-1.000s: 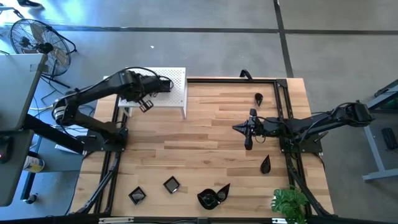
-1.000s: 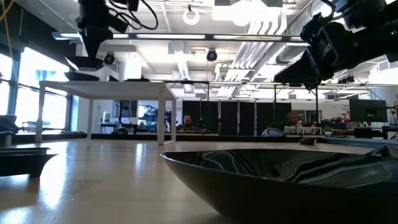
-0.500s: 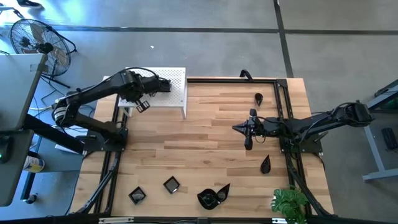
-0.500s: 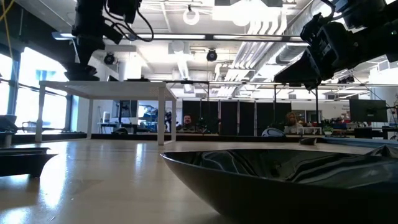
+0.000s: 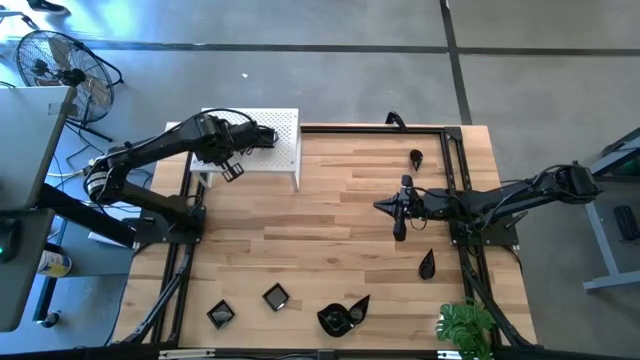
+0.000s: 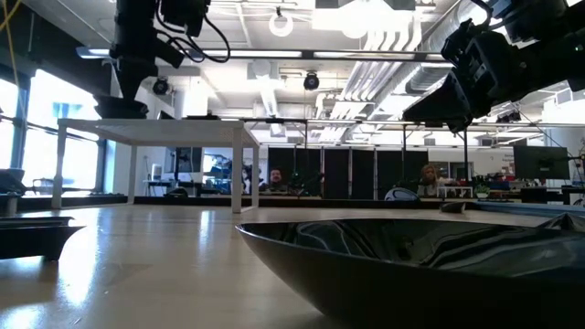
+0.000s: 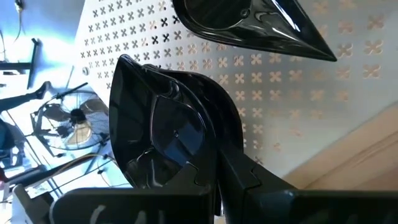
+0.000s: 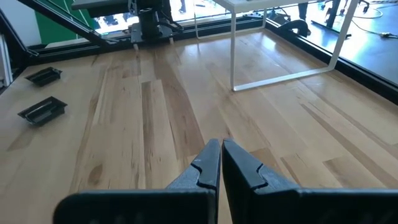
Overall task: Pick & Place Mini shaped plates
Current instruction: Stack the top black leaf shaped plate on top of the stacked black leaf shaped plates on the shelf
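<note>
From overhead I see the wooden table [image 5: 330, 230] with plates scattered along its edges: two square plates [image 5: 220, 314] and [image 5: 276, 296] at the near edge, a wavy plate [image 5: 335, 319] beside a leaf-shaped one [image 5: 359, 304], and two teardrop plates [image 5: 427, 264] and [image 5: 416, 158] on the right side. A green plant [image 5: 466, 328] sits at the near right corner and a fan [image 5: 60, 68] stands off the table's far left.

The white stand [image 5: 272, 146] occupies the far left corner. A teardrop plate [image 7: 249, 25] lies on its perforated top.

My left gripper [image 5: 232, 168] hangs over the stand's front edge, fingers clamped on a plate [image 7: 165, 134] seen close in the wrist view.

My right gripper [image 5: 400, 222] waits above mid-table, fingers [image 8: 208, 165] pressed together, holding nothing.

In the low view, the wavy plate fills the foreground and blocks most of the tabletop.
</note>
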